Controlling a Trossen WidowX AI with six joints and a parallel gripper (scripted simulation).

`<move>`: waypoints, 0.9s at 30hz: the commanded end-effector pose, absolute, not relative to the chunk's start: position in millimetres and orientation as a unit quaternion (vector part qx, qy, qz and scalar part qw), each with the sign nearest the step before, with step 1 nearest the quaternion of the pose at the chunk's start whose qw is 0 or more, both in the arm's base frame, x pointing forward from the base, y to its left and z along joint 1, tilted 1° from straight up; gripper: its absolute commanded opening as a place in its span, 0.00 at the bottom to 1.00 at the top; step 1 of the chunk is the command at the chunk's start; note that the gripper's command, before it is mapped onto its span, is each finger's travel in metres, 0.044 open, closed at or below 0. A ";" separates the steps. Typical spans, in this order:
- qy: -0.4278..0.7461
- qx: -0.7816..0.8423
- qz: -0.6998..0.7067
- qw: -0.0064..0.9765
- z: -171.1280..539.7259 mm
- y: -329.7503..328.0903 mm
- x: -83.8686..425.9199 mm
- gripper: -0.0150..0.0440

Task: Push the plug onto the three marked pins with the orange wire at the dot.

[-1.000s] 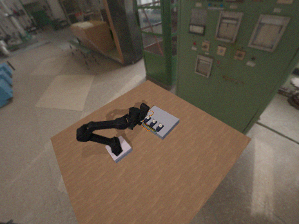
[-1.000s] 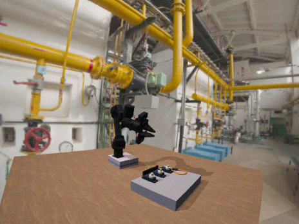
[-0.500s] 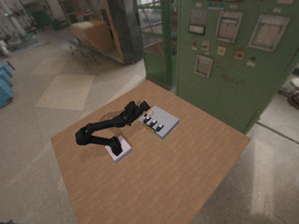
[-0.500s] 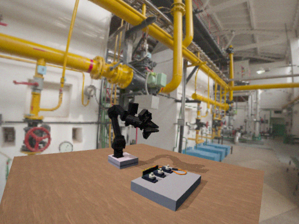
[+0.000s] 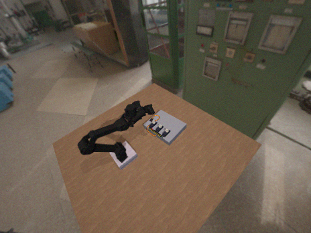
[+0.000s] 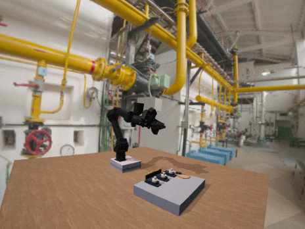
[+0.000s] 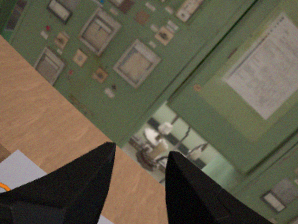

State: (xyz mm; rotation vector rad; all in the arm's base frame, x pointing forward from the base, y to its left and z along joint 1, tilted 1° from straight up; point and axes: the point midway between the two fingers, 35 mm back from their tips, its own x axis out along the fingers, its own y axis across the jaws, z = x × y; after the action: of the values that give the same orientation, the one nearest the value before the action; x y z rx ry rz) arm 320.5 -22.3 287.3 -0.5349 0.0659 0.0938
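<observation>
My gripper (image 5: 151, 110) (image 6: 160, 128) (image 7: 141, 156) is partly open, with nothing between its fingertips. It is in the air, above and beyond the far-left corner of the grey holder block (image 5: 175, 126) (image 6: 169, 196) (image 7: 21, 166), and touches nothing. Three dark servos with white horns stand in a row on the block. A dark strip with yellow marks (image 5: 155, 132) (image 6: 153, 174) runs beside them; single pins and the dot are too small to tell. An orange wire loop (image 6: 183, 178) (image 7: 4, 186) lies on the block. A small dark piece at its end (image 6: 178, 172) may be the plug.
The wooden table (image 5: 167, 187) (image 6: 82, 191) carries the block and the arm's pale base (image 5: 131, 154) (image 6: 131, 166). In the top view a second orange curve shows along the block's left edge. A green cabinet (image 5: 234, 87) stands behind the table.
</observation>
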 end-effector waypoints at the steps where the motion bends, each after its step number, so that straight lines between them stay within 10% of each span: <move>1: 0.015 -0.207 0.030 0.978 300.4 -17.2 319.0 0.45; 27: 0.061 0.173 0.000 0.983 311.1 6.3 345.6 0.45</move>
State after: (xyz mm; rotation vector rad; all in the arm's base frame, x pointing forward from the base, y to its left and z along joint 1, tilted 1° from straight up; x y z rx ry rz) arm 335.5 4.6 318.1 0.2394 0.0637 0.0138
